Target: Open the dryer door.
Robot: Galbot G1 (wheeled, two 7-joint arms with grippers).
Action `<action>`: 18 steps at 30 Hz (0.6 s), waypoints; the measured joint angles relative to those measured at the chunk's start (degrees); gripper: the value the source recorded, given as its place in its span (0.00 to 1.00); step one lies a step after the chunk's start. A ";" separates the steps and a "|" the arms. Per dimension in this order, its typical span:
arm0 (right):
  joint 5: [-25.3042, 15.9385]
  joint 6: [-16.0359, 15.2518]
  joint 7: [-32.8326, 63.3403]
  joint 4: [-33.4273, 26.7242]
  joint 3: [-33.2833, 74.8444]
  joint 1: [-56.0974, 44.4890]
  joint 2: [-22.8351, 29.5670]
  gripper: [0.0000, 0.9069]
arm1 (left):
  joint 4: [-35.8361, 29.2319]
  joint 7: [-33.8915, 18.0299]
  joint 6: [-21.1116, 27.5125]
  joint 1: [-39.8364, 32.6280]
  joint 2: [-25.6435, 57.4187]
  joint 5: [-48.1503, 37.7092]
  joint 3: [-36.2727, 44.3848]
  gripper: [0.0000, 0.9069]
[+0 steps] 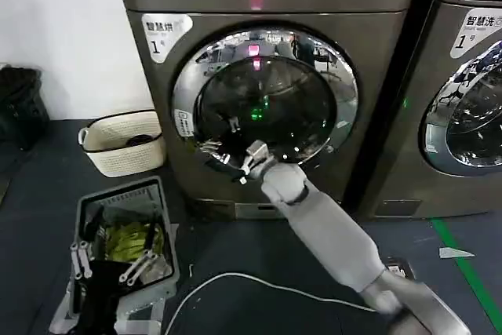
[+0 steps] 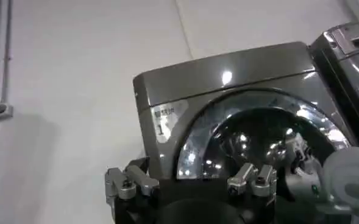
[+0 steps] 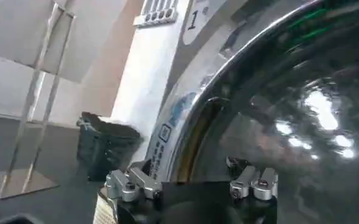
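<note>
Chrome dryer door (image 1: 267, 96) | right claw (image 1: 231, 164) at lower-left rim

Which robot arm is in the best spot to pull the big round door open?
The right one, probably. The right gripper is already up at the lower left rim of the dryer door, while the left gripper waits low, over a grey bin.

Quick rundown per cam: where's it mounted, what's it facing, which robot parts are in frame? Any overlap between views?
Head: on the robot's head, facing forward and down at the dryer door; right arm reaches to its lower left rim, right gripper there; left gripper low, beside the laundry basket.
Left wrist: looks up at the door past open left gripper.
Right wrist: close against the door's chrome ring; open right gripper.
Shared: the door, everywhere.
</note>
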 joint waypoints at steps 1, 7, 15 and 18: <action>-0.04 0.08 -0.11 -0.44 -0.11 0.22 0.27 1.00 | -0.06 0.00 0.00 0.04 -0.02 0.00 -0.03 1.00; -0.08 0.61 -1.12 -3.10 -0.53 1.64 1.76 1.00 | -0.73 0.02 0.07 0.41 -0.10 0.03 -0.18 1.00; 0.28 1.79 -3.11 -6.83 -1.27 3.90 3.52 1.00 | -1.04 0.10 -0.19 1.13 -0.14 -0.04 -0.64 1.00; 0.89 2.15 -4.22 -8.00 -1.66 4.80 3.97 1.00 | -1.12 0.10 -0.33 1.42 -0.22 -0.03 -0.72 1.00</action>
